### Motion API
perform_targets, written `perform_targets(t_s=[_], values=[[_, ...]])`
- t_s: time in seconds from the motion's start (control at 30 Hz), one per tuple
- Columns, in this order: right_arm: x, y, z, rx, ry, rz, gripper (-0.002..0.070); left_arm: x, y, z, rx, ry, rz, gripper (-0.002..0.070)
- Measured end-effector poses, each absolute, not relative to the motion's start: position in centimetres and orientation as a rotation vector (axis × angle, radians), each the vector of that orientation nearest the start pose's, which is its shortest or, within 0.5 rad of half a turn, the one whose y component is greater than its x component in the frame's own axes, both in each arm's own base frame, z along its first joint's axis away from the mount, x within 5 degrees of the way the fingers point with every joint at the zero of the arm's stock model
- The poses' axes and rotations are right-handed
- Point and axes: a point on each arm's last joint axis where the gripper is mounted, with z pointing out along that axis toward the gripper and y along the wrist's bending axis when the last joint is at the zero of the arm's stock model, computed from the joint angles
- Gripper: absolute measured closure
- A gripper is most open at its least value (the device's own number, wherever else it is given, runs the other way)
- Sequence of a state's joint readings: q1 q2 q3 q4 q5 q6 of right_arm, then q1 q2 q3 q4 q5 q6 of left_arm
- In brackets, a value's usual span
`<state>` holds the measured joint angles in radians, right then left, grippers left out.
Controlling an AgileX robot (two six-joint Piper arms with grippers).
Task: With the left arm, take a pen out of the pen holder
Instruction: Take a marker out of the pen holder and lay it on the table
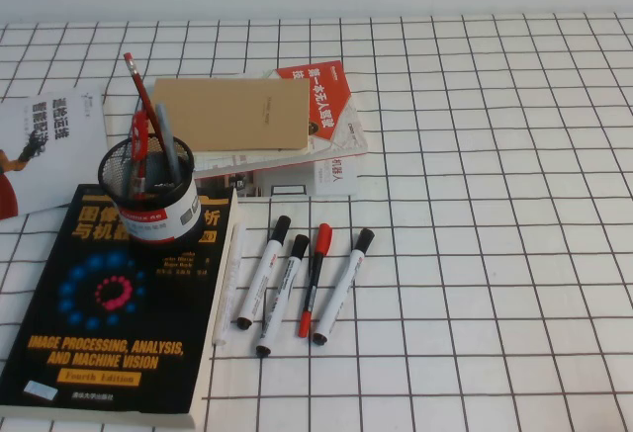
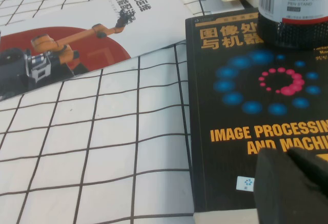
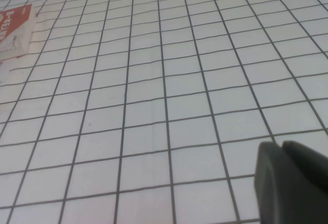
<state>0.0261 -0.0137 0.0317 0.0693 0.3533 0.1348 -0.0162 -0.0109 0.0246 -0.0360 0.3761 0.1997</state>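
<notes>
A black mesh pen holder [image 1: 148, 190] stands on the far end of a black textbook [image 1: 109, 323] at the table's left. A red pen [image 1: 138, 106] and a grey pen [image 1: 166, 140] stick up out of it. Neither arm shows in the high view. In the left wrist view my left gripper [image 2: 287, 155] is shut with nothing in it. It hovers off the textbook's [image 2: 246, 106] near edge, well short of the pen holder [image 2: 292, 8]. In the right wrist view my right gripper [image 3: 281, 146] is shut and empty over bare grid cloth.
Several markers lie side by side right of the textbook, among them a red one [image 1: 315, 279] and a black-capped one [image 1: 342, 286]. A stack of books topped by a brown notebook [image 1: 232, 114] sits behind the holder. A brochure [image 1: 45, 150] lies at the far left.
</notes>
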Motion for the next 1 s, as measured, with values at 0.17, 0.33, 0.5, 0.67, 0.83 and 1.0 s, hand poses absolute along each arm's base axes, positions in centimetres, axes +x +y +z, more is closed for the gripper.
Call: perform_targets(t_s=[0.17,0.33,0.5,0.67,0.83,1.0], values=[[5.30,0.36,17.15,0.145,1.852,0.179,0.0693,5.25,-0.21,17.17,0.180,1.866,0.091,0.0677],[5.30,0.36,17.15,0.145,1.852,0.179,0.0693,5.25,-0.21,17.17,0.180,1.866,0.091,0.0677],[5.30,0.36,17.15,0.145,1.852,0.179,0.0693,5.25,-0.21,17.17,0.180,1.866,0.091,0.0677],[5.30,0.36,17.15,0.145,1.852,0.179,0.0693,5.25,-0.21,17.17,0.180,1.866,0.091,0.0677],[5.30,0.36,17.15,0.145,1.852,0.179,0.0693,5.25,-0.21,17.17,0.180,1.866,0.091,0.0677],[5.30,0.36,17.15,0.145,1.852,0.179,0.0693,5.33,-0.26,17.46,0.101,1.837,0.027,0.0677]])
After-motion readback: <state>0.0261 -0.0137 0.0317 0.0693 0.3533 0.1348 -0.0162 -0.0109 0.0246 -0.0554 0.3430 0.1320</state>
